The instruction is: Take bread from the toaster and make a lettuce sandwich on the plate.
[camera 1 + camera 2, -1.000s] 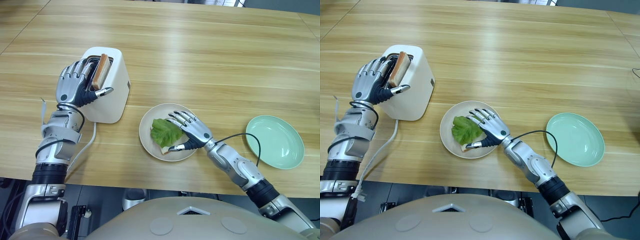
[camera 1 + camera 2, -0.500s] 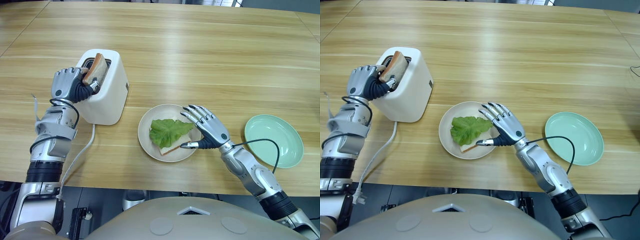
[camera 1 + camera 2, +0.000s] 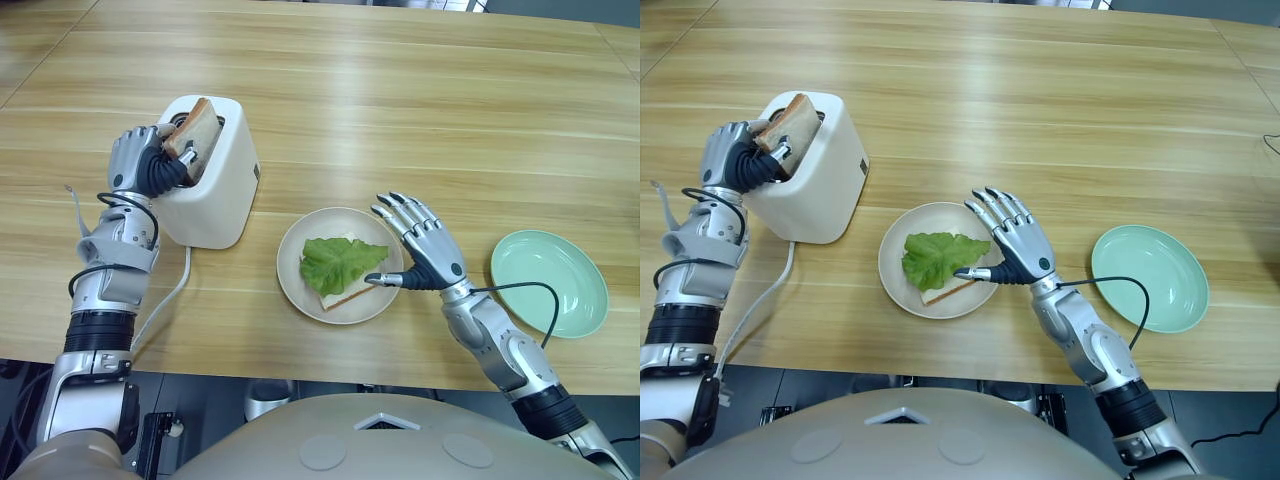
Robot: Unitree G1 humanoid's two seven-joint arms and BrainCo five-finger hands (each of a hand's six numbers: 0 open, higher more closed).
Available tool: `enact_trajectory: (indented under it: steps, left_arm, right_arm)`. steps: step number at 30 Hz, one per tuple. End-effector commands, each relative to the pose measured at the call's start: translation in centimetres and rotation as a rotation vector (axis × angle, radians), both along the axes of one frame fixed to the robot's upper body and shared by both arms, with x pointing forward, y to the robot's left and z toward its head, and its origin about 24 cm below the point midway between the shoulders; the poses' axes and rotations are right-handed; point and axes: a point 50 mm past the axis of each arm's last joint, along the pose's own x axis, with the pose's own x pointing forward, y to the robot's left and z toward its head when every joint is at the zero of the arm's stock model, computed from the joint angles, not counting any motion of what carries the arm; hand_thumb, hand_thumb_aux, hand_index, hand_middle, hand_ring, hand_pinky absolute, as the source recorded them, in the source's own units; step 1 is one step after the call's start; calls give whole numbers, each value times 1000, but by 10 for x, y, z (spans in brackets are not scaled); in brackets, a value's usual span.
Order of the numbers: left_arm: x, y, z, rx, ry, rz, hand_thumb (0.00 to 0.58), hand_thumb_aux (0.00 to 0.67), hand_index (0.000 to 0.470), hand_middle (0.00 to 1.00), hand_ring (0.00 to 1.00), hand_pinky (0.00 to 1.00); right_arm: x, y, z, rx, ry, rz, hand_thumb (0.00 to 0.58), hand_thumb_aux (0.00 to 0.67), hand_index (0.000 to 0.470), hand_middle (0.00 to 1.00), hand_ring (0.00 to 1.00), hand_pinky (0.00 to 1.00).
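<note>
Left of the round beige plate (image 3: 288, 262), well apart from it: your left hand (image 3: 142, 165) is curled onto the brown-crusted slice of toasted bread (image 3: 196, 124), pinching it at the end nearest the arm. The slice stands tilted, partly out of the slot of the white box-shaped toaster (image 3: 225, 195). Judgement: gripping from the side leaves the slot mouth free, so the slice can come straight up. A white power cord (image 3: 165, 300) runs from the toaster toward the near desk edge, left of the plate. Keep the forearm off it.

On the plate: a pale bread slice (image 3: 345, 297) lies flat, with a green lettuce leaf (image 3: 335, 262) covering most of it. The base looks finished; the top slice is not yet delivered.

At the plate's right rim: your right hand (image 3: 425, 245) holds nothing, fingers spread and raised, thumb tip just over the rim beside the flat slice. Judgement: parked there, it narrows the landing room from the right.

Right of the plate, apart: a mint-green shallow dish (image 3: 550, 282), near the front edge of the light wooden desk (image 3: 400, 100). The stretch of desk between toaster and plate gives the slice a direct path.
</note>
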Motion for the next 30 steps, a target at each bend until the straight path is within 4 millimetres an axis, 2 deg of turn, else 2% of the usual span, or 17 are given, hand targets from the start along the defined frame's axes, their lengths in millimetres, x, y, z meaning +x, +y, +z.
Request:
enact_trajectory:
  steps: [1, 7, 9, 11, 15, 19, 24, 27, 30]
  left_arm:
    - [2, 6, 22, -128, -188, 28, 580, 670, 460, 1000, 1000, 1000]
    - [-9, -8, 69, -413, -552, -119, 580, 670, 460, 1000, 1000, 1000]
    - [-15, -21, 76, -488, -592, -229, 580, 670, 460, 1000, 1000, 1000]
    - [-19, -50, 74, -537, -522, -413, 580, 670, 460, 1000, 1000, 1000]
    - [-34, -98, 43, -574, -245, -659, 580, 670, 460, 1000, 1000, 1000]
    - [-46, -127, -6, -671, 26, -693, 580, 670, 460, 1000, 1000, 1000]
    - [-70, -150, -54, -774, 250, -658, 580, 670, 460, 1000, 1000, 1000]
    - [-84, -159, -75, -811, 339, -623, 580, 670, 460, 1000, 1000, 1000]
    - [-90, -159, -87, -817, 379, -579, 580, 670, 460, 1000, 1000, 1000]
  right_arm:
    - [2, -3, 7, 36, -45, -31, 0, 0, 0, 0, 0, 0]
    - [4, -6, 12, 82, -88, -62, 0, 0, 0, 0, 0, 0]
    - [4, -8, 16, 96, -101, -70, 0, 0, 0, 0, 0, 0]
    - [1, -11, 21, 118, -121, -65, 0, 0, 0, 0, 0, 0]
    - [-11, -10, 36, 152, -169, 23, 0, 0, 0, 0, 0, 0]
    - [-26, -1, 44, 153, -180, 136, 0, 0, 0, 0, 0, 0]
    - [-36, 15, 42, 121, -132, 267, 0, 0, 0, 0, 0, 0]
    - [-39, 20, 39, 98, -97, 314, 0, 0, 0, 0, 0, 0]
    - [-39, 22, 33, 74, -58, 341, 0, 0, 0, 0, 0, 0]
